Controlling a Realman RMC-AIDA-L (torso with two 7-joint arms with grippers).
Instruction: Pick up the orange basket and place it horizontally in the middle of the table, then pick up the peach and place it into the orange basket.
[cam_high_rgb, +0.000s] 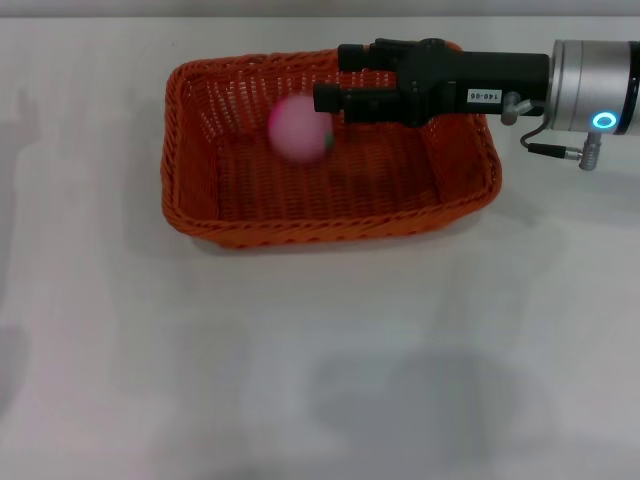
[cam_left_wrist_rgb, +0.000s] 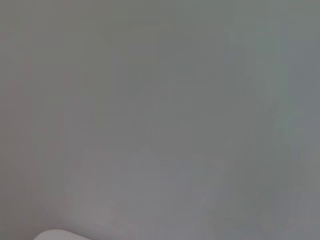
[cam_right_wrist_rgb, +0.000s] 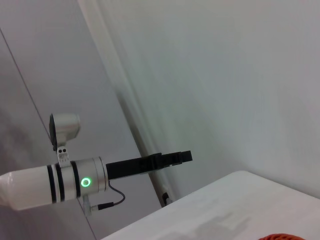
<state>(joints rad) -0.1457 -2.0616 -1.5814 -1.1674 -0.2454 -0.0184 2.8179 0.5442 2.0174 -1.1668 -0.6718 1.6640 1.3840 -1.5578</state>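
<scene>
Step in hand: depositing the peach (cam_high_rgb: 299, 128); the orange basket (cam_high_rgb: 330, 225) already lies lengthwise on the far middle of the tabletop (cam_high_rgb: 320, 380). Right gripper (cam_high_rgb: 327, 78) reaches in from the right above the basket's far rim, fingers spread and holding nothing; the blurred peach sits just left of them over the basket's interior, seemingly dropping in. Next move, by judgement: withdraw rightward; left gripper (cam_right_wrist_rgb: 186, 156) parked off-table, state unreadable.

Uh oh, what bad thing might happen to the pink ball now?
The peach looks blurred just off the right gripper fingertips, over the orange basket. It may be dropping, so it might bounce or roll toward the low rim. The gripper also hangs close to the far rim and might nudge the basket when pulling away.
</scene>
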